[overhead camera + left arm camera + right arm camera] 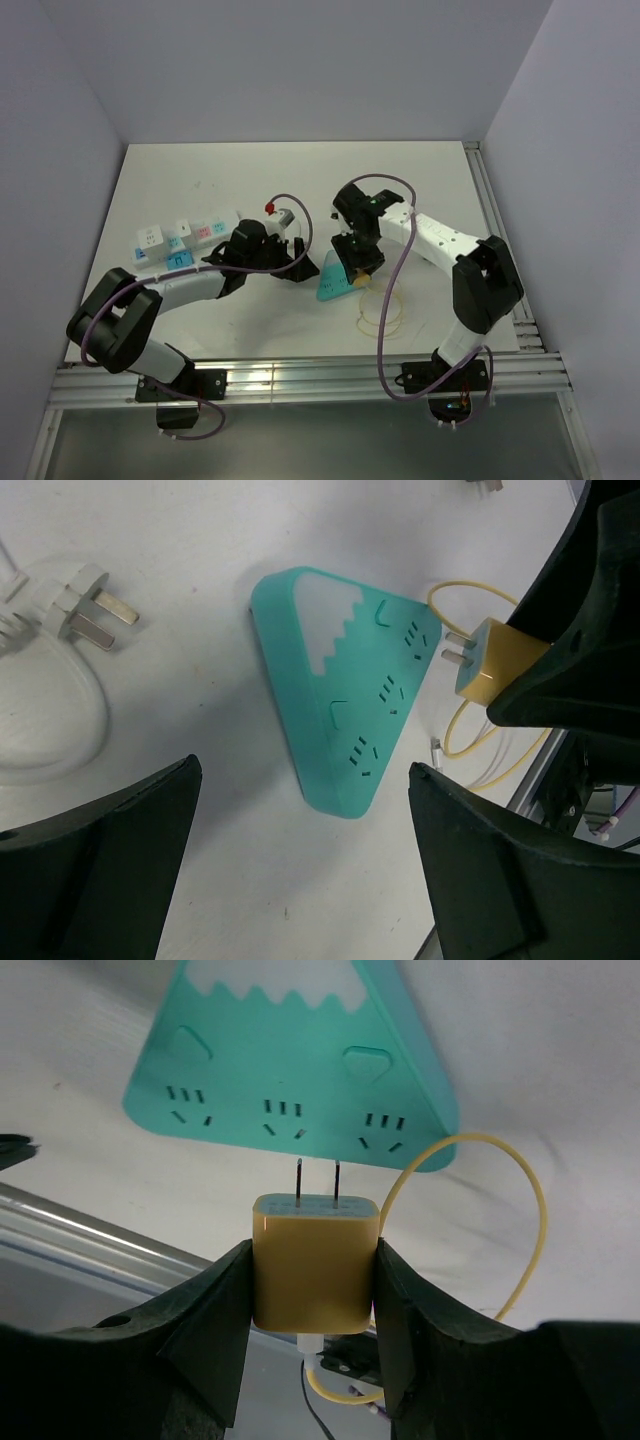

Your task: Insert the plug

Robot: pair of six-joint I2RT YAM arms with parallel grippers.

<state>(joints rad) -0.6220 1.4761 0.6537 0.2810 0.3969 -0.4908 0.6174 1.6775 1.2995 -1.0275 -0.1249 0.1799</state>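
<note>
A teal triangular power strip (330,280) lies flat on the white table, its three socket sets along one side (290,1060). My right gripper (313,1250) is shut on the yellow plug (315,1270). The plug's two prongs (318,1178) point at the strip's socket side and stop just short of it, between the middle and right sets. In the left wrist view the plug (490,660) hangs beside the strip (335,695). My left gripper (303,770) stands open and holds nothing, its fingers in the air to the left of the strip, pointing toward it.
The plug's yellow cable (385,310) loops on the table to the strip's right. A white plug (85,605) with a coiled white cord lies left of the strip. A long white power strip (185,240) sits at the far left. A metal rail (300,375) runs along the near edge.
</note>
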